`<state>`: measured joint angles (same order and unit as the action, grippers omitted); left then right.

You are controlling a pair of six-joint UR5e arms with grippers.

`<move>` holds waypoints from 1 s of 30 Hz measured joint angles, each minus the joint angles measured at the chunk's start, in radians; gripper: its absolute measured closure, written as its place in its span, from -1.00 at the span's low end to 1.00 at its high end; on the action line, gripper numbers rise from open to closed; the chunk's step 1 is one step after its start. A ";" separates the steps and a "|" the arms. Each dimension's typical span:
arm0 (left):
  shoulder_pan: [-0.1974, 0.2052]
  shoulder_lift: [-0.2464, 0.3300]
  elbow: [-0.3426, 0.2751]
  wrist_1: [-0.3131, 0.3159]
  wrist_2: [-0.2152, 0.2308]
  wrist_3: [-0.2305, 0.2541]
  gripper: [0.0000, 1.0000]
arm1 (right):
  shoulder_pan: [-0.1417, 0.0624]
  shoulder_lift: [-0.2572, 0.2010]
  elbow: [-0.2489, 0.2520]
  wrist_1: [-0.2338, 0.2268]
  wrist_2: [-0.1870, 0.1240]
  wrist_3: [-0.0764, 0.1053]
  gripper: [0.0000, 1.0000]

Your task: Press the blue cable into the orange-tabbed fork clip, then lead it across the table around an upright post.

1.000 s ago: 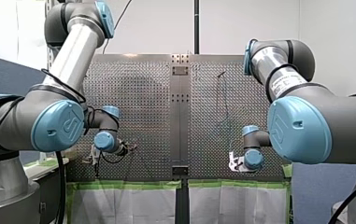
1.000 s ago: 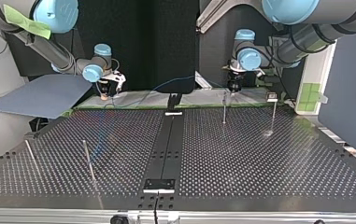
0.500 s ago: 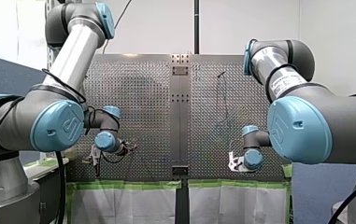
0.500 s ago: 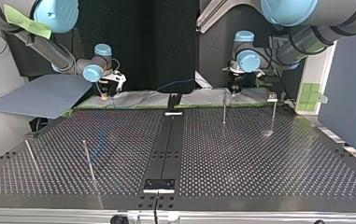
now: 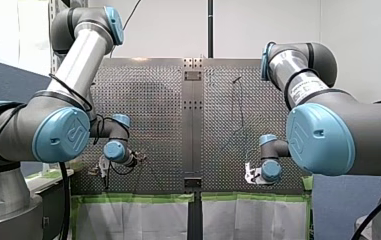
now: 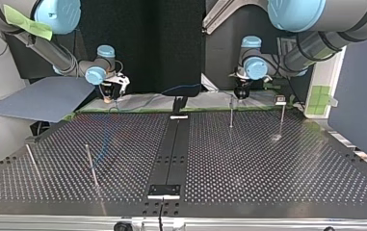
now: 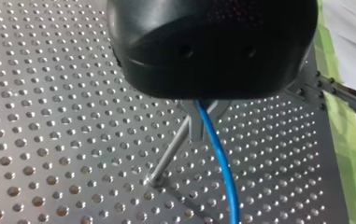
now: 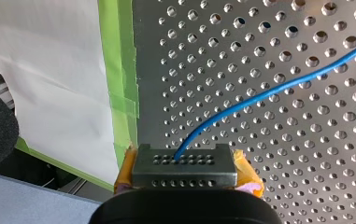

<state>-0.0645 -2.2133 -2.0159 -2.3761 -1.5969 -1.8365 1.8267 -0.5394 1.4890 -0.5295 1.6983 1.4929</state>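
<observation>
Left tool (image 7: pixel 200 130) and right tool (image 8: pixel 185 158) both clamp the blue cable (image 7: pixel 227 184) near the table's taped edge (image 8: pixel 122 93).

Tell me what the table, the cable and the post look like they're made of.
Table: metal sheet, dull grey, judging by the punched holes with bright rims. Cable: likely a plastic or rubber jacket, smooth blue with a slight sheen. Post: seemingly a steel rod, thin and bright, glinting along its length.
</observation>
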 joint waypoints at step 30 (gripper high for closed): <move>0.030 -0.002 0.029 -0.003 0.016 -0.015 0.98 | -0.038 0.000 -0.038 0.026 -0.002 0.011 1.00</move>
<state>-0.0342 -2.2153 -1.9864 -2.3788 -1.5810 -1.8511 1.7883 -0.5393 1.4510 -0.5039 1.6963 1.5037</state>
